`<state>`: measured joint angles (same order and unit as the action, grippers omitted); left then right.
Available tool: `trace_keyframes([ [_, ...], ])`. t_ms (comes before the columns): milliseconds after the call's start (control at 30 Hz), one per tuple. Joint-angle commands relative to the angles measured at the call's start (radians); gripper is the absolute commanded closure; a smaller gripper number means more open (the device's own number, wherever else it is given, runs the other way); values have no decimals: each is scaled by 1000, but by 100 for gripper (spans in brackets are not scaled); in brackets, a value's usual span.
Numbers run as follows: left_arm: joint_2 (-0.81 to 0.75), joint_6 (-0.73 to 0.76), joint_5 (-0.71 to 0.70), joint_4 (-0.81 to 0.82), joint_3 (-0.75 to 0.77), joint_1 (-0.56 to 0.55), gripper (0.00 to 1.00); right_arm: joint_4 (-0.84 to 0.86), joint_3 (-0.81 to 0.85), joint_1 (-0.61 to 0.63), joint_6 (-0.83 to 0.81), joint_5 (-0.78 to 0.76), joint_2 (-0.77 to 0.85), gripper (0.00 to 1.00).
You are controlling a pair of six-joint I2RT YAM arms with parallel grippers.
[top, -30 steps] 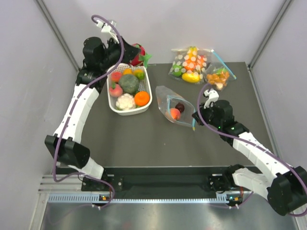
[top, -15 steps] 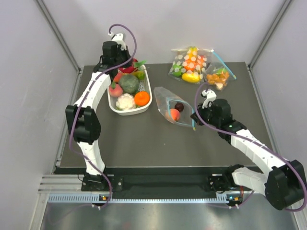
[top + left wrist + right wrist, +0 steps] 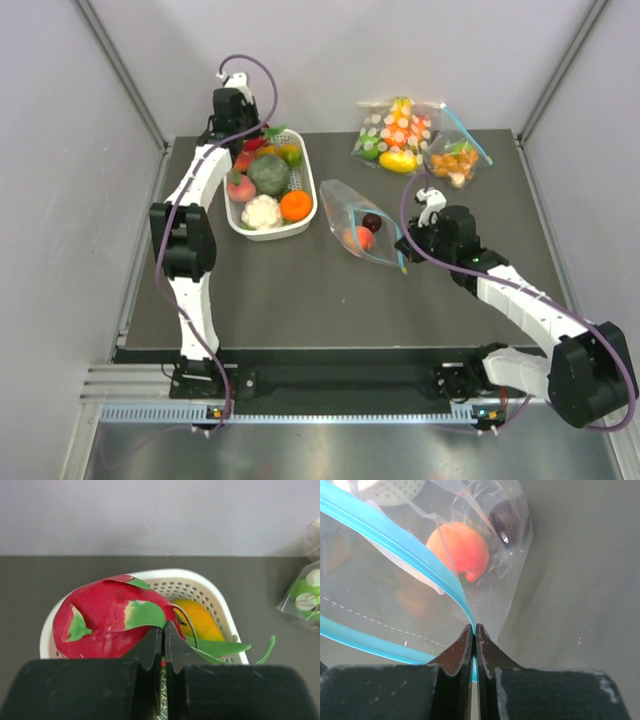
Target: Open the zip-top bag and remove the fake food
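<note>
Viewing from above, the zip-top bag [image 3: 358, 232] lies just beside the basket [image 3: 262, 236], its corner pinned by the right gripper [image 3: 404, 246]. At the left wrist, the left gripper [image 3: 163, 630] pinches the dragon fruit [image 3: 100, 617] by a leaf over the basket, likely to drop it there. At the right wrist, closed jaws clamp the zip strip [image 3: 410, 555], anchoring the bag, with a peach [image 3: 458, 550] and a dark fruit [image 3: 506, 524] inside.

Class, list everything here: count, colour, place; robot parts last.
zip-top bag: one, clear, teal strip, centre
peach: one, orange-pink, in that bag
dark fruit: one, near-black, in that bag
dragon fruit: one, red-green, at basket's far end
basket: one, white, left of bag
cabbage, cauliflower, orange, pink fruit: one each, green, white, orange, pink, in basket
polka-dot bag: one, clear, white-dotted, far side
small bag: one, clear, orange pieces, beside it
left gripper: black, shut on dragon fruit
right gripper: black, shut on zip-top bag's strip
</note>
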<state>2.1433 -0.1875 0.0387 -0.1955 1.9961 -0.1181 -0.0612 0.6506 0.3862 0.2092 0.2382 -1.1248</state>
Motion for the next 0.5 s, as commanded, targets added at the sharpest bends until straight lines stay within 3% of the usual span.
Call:
trace_keyframes([
  [0,-19,3,-30,129,-34,-3,100,49,44,-13,-11,21,-20,100],
  [333,-42,-7,-123,171,-166,-6,100,47,43,-13,-8,33,-23,100],
  [367,-37,-6,-120,166,-168,-5,98,47,41,-13,-10,35,-20,100],
  [400,-39,-7,-117,165,-171,-6,85,44,41,-13,-8,32,-17,100],
  [467,-57,-13,-103,169,-191,-6,69,44,38,-13,-8,32,-10,100],
])
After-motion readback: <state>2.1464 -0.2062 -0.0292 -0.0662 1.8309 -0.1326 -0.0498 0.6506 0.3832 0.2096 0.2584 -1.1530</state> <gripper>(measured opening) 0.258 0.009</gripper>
